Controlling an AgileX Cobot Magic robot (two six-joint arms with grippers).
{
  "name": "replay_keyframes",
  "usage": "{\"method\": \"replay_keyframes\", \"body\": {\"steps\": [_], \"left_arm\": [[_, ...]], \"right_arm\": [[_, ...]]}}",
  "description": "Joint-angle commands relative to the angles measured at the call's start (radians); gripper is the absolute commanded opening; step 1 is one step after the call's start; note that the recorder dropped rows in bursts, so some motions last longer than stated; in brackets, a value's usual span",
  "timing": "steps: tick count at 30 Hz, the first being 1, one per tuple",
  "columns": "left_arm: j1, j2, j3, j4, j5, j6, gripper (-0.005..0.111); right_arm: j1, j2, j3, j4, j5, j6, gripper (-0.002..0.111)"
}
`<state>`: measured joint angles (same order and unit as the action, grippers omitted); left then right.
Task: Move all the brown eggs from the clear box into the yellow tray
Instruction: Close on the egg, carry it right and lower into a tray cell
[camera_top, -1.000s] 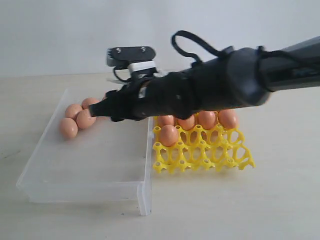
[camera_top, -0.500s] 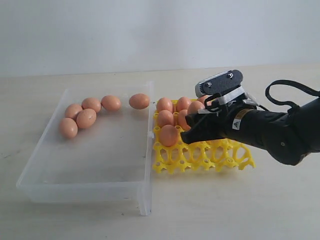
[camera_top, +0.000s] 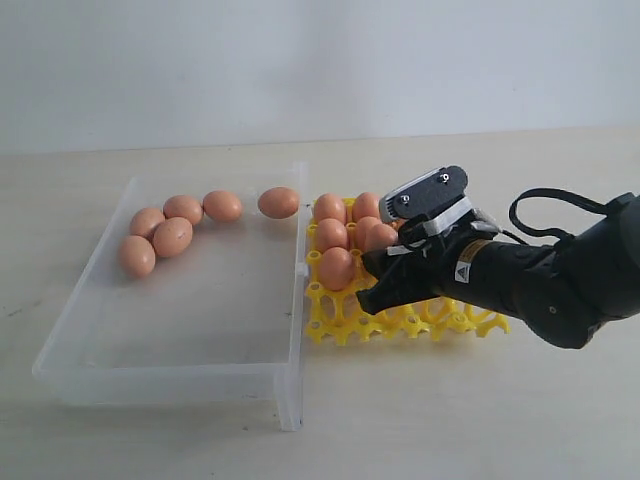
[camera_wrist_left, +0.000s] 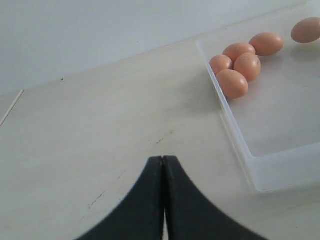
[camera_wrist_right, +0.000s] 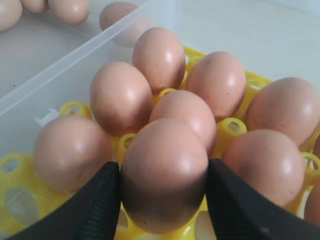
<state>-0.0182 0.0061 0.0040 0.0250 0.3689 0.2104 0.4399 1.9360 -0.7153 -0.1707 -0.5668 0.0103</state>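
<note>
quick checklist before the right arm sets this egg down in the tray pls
1. Grip: right gripper jaws press both sides of the held egg: ok.
2. Free cup directly under it in the yellow tray: hidden by the egg, cannot tell.
3. Empty cups available: the tray rows nearest the exterior camera are bare: ok.
4. Clearance from neighbouring tray eggs: very close, contact cannot tell.
5. Left gripper shut, over the table outside the clear box: ok.
6. Box emptied: six brown eggs inside: not ok.
</note>
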Motion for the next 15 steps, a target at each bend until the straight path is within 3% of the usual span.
{"method": "replay_keyframes", "body": {"steps": [1,8,11,15], "left_arm": [[-0.002,-0.006,-0.004,0.000,-0.008,-0.006,0.000],[-0.002,-0.006,-0.004,0.000,-0.008,-0.006,0.000],[-0.002,-0.006,-0.004,0.000,-0.008,-0.006,0.000],[-0.002,-0.006,-0.004,0.000,-0.008,-0.006,0.000]], "right_arm": [[-0.006,0.001,0.001,-0.017,0.017,-0.010,0.000],[-0.006,0.001,0.001,-0.062,0.023,-0.010,0.005],[-0.006,0.001,0.001,-0.068,0.023,-0.010,0.018],[-0.006,0.001,0.001,-0.068,0.029,-0.010,0.045]]}}
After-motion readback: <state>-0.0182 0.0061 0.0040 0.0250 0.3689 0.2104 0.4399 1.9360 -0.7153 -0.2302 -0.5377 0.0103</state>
